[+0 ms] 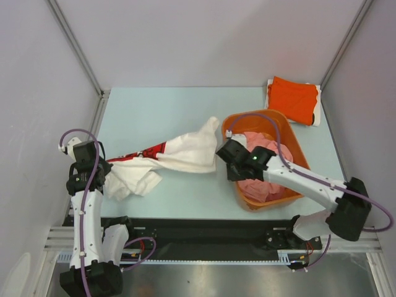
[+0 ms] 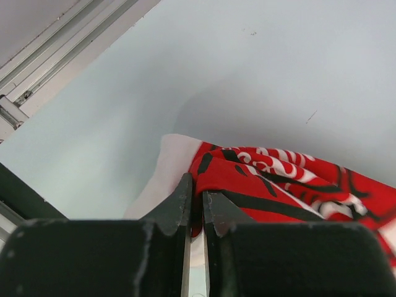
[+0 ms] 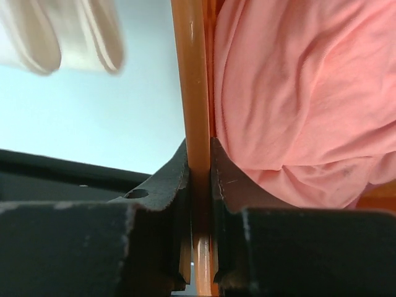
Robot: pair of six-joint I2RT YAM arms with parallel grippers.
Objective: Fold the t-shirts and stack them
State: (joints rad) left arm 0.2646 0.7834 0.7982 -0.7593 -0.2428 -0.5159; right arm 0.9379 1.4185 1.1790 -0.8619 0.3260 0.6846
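Note:
The white t-shirt (image 1: pixel 185 150) with its red-and-black print (image 2: pixel 291 179) lies crumpled across the table from left to middle. My left gripper (image 1: pixel 102 164) is shut on its printed edge (image 2: pixel 198 185) at the left end. The pink t-shirt (image 1: pixel 260 179) lies bunched in the orange plastic basket (image 1: pixel 291 142); it fills the right of the right wrist view (image 3: pixel 297 99). My right gripper (image 1: pixel 230 162) is shut on the basket's left wall (image 3: pixel 197 124). The orange t-shirt (image 1: pixel 296 99) lies folded at the far right corner on a white cloth.
The basket stands at the right of the table, its left wall next to the white shirt's right end (image 3: pixel 62 31). Grey walls and metal frame posts (image 1: pixel 74 43) enclose the table. A black rail (image 1: pixel 204 232) runs along the near edge.

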